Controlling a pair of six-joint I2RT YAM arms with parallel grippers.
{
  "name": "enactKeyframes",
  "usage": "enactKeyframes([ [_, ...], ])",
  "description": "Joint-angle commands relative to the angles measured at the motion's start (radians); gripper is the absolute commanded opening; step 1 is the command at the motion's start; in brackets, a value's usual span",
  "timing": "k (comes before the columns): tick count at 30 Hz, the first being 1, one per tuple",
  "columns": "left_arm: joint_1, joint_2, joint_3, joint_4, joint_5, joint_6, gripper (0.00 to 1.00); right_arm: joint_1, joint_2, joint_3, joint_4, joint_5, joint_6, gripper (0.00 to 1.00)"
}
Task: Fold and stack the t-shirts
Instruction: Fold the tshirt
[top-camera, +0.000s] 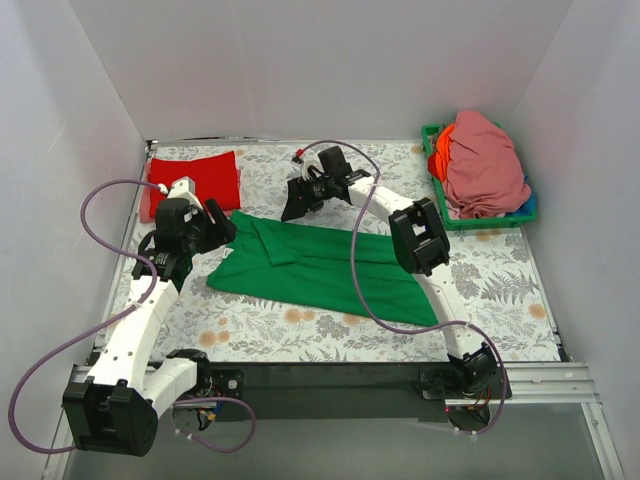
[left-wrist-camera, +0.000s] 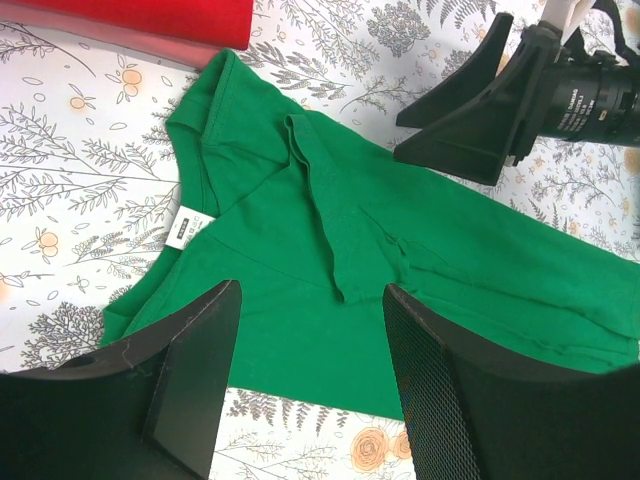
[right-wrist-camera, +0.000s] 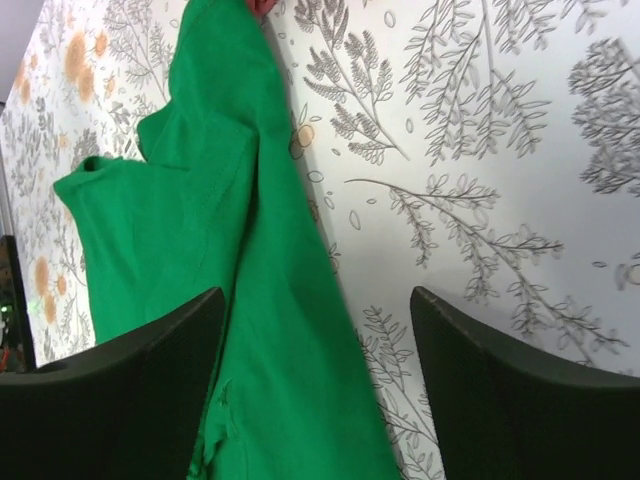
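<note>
The green t-shirt (top-camera: 310, 265) lies partly folded across the middle of the floral table, with its collar end and white label (left-wrist-camera: 186, 226) to the left. My left gripper (top-camera: 222, 232) hovers open over that collar end, nothing between its fingers (left-wrist-camera: 200, 350). My right gripper (top-camera: 297, 204) stands open just above the shirt's far edge (right-wrist-camera: 230, 250), holding nothing. The red t-shirt (top-camera: 195, 180) lies folded at the back left. Pink (top-camera: 482, 165) and orange (top-camera: 441, 152) t-shirts are heaped in the basket.
A green plastic basket (top-camera: 480, 222) stands at the back right corner. White walls close in the table on three sides. The floral tablecloth (top-camera: 500, 280) shows bare in front of and to the right of the green shirt. A purple cable loops over the shirt.
</note>
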Motion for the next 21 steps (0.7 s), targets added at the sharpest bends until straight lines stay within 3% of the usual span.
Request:
enactKeyframes([
  [1,0.004,-0.032,0.011,-0.004,-0.019,0.019,0.57,0.020,0.007,-0.045,-0.029,-0.045,-0.016,0.78],
  [10,0.004,-0.051,0.015,-0.017,-0.039,0.021,0.57,0.022,0.008,-0.047,-0.126,-0.067,-0.082,0.38],
  [15,0.004,-0.058,0.016,-0.023,-0.040,0.019,0.57,0.000,-0.013,-0.043,-0.138,-0.049,-0.087,0.03],
  [21,0.004,-0.077,0.022,-0.037,-0.026,0.019,0.57,-0.075,-0.091,-0.117,-0.154,-0.047,-0.107,0.01],
])
